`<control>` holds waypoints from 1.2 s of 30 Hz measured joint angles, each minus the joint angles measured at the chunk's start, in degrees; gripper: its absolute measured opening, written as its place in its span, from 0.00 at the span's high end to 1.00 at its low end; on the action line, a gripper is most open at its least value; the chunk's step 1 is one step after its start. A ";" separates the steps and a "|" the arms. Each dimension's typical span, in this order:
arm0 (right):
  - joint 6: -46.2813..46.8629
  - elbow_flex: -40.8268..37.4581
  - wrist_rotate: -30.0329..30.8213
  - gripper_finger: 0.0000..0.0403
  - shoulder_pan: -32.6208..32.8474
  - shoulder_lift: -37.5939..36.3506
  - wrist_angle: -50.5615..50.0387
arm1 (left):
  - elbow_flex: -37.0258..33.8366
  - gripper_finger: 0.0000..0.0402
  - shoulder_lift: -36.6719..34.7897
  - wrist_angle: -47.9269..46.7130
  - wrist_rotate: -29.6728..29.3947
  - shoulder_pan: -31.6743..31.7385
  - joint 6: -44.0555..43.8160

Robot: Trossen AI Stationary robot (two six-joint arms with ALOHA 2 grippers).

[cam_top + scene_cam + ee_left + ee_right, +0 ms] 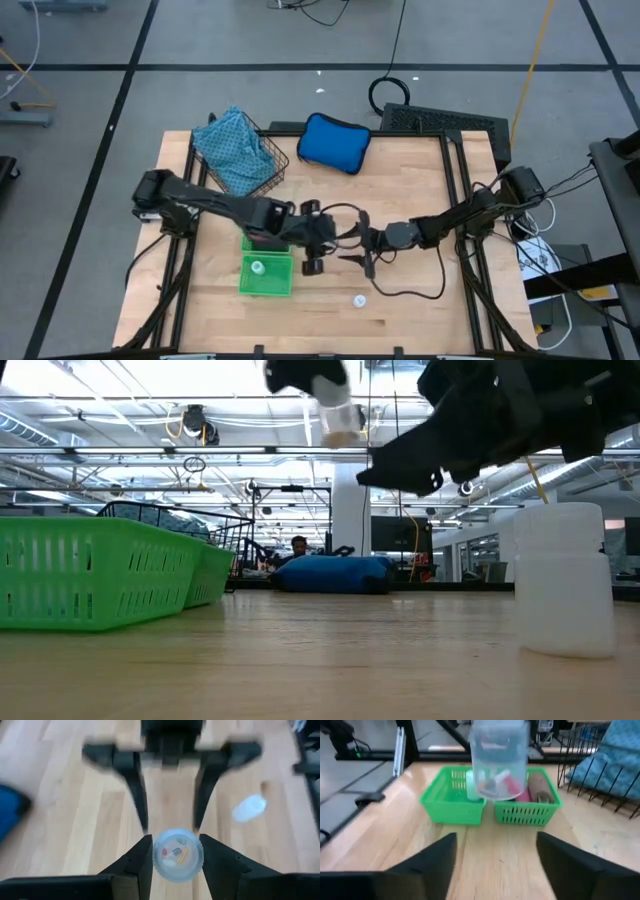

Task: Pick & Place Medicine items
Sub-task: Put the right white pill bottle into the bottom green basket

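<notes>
We see the left gripper clamped on a clear pill bottle, raised above the table beside the green baskets; right gripper faces it, fingers spread, holding nothing.

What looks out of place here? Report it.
One white bottle stands alone on the bare table, apart from the green baskets. The left gripper holds a clear pill vial in the air; the right gripper faces it, open. Nothing looks spilled.
</notes>
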 joint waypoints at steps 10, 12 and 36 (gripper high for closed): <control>1.93 0.02 0.07 0.17 0.32 -7.66 -7.04 | -3.14 0.65 -2.64 -15.28 -7.23 -13.66 -22.08; 1.97 0.03 0.11 0.17 0.31 -8.26 -7.85 | -4.96 0.65 -2.72 -15.63 -8.36 -17.10 -28.11; 1.95 0.02 0.22 0.20 0.28 -8.84 -6.39 | -25.95 0.65 -2.73 -1.94 -16.97 -21.66 -49.61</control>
